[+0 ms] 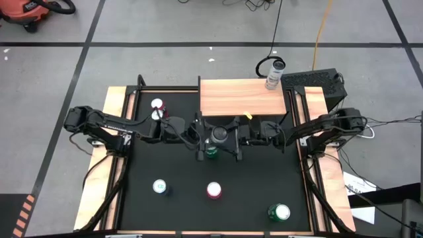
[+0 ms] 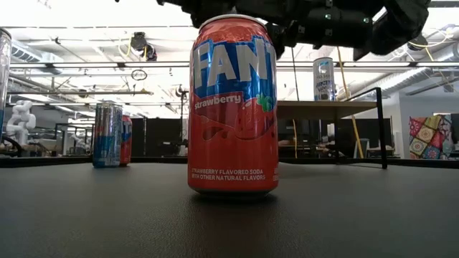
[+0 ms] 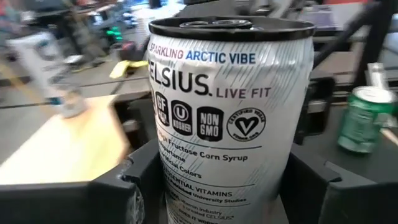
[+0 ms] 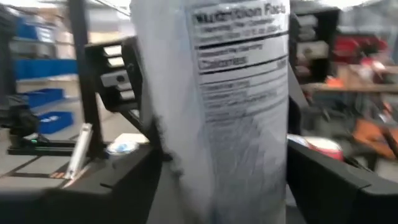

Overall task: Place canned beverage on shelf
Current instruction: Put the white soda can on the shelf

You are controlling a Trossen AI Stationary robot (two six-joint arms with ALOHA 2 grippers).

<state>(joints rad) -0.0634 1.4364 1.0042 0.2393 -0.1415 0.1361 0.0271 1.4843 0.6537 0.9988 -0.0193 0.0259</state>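
Celsius can, white, sits upright between both grippers, above the table just in front of the shelf. Looks like a handover in mid-air.

Left gripper: one finger either side of the can, close against its wall. Whether they clamp it or merely bracket it, cannot tell.

Right gripper: same can fills the space between its fingers, label side facing in. Grip likewise cannot be confirmed.

Risk: if one gripper lets go before the other has firm hold, the can drops and could strike the green can directly beneath the fingers. If both hold while either arm moves, the can may twist or slip.

A can already stands on the shelf's far corner.
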